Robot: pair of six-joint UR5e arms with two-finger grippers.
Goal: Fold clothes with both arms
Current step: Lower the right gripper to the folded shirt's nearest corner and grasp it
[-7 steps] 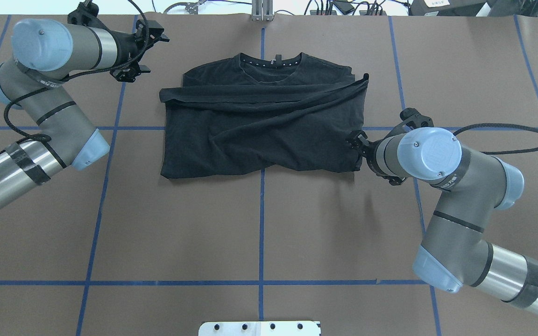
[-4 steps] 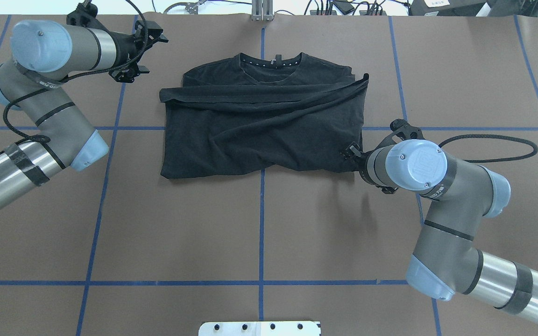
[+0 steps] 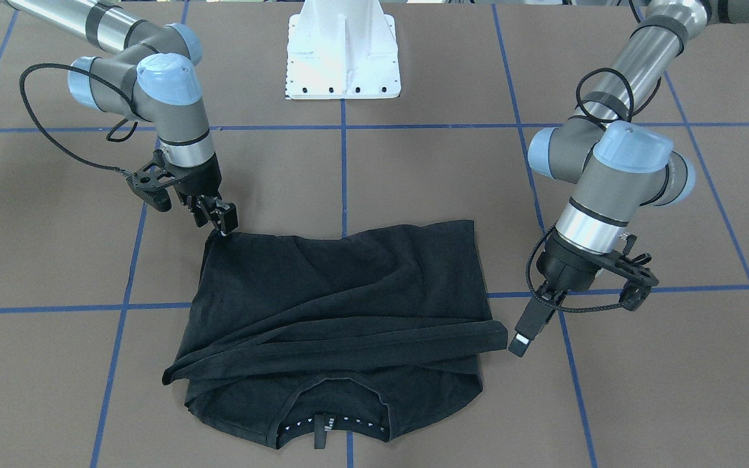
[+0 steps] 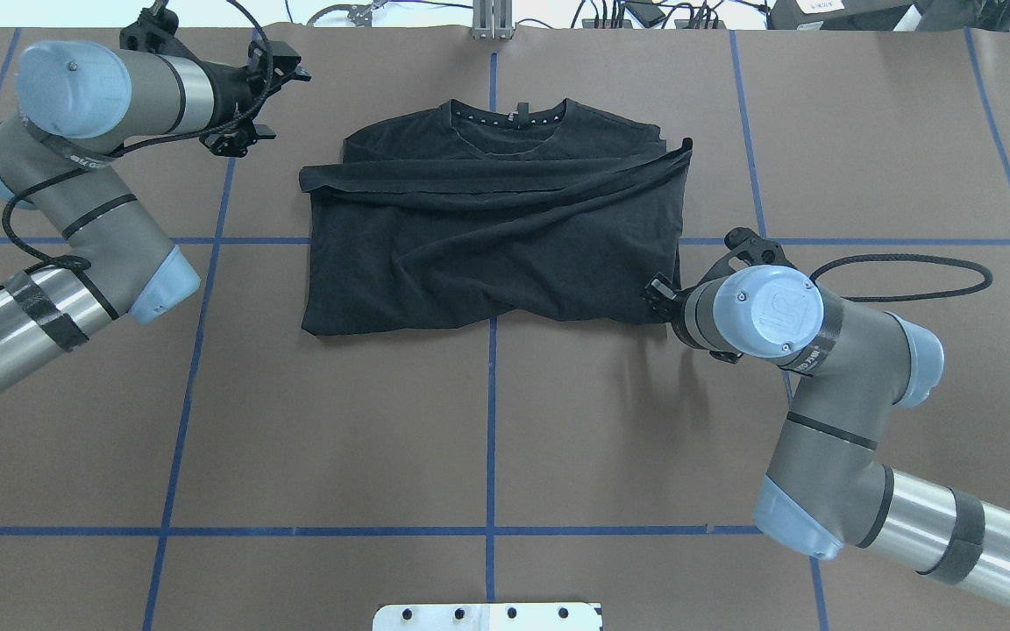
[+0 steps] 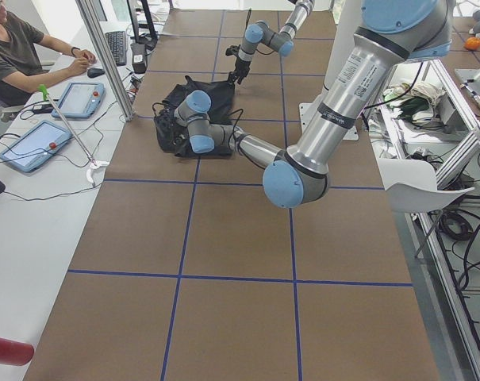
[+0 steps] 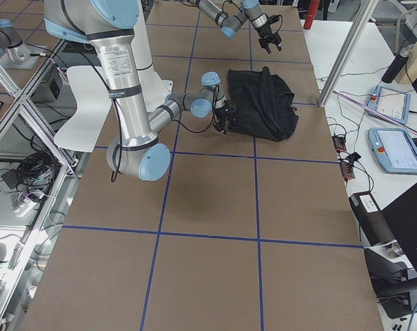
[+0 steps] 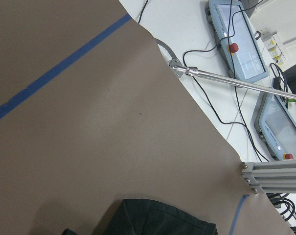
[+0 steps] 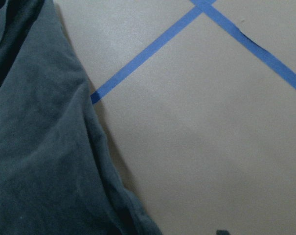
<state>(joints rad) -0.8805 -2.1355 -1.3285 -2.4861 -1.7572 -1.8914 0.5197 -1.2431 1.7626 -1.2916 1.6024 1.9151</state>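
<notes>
The black T-shirt [image 4: 487, 245] lies folded on the brown table, collar [image 4: 512, 118] at the far side and a folded band across the chest; its graphic is hidden. It also shows in the front view [image 3: 348, 299]. My right gripper [image 3: 217, 218] looks open and hangs just over the near hem corner on my right; in the overhead view [image 4: 663, 294] the wrist mostly covers it. My left gripper [image 3: 530, 325] looks open and empty, just beside the folded band's end; overhead [image 4: 268, 98] it is up and to the shirt's left. The right wrist view shows the shirt edge [image 8: 40, 147] lying flat.
The white base pedestal [image 3: 343, 52] stands at the near table edge. Blue tape lines [image 4: 492, 421] grid the brown table cover. Beyond the far edge are a metal frame post [image 7: 275, 178], tablets [image 7: 236, 39] and a seated operator [image 5: 17, 48].
My right arm has moved toward the robot along the shirt's right edge to the hem corner. My left gripper has barely moved. The shirt has not moved.
</notes>
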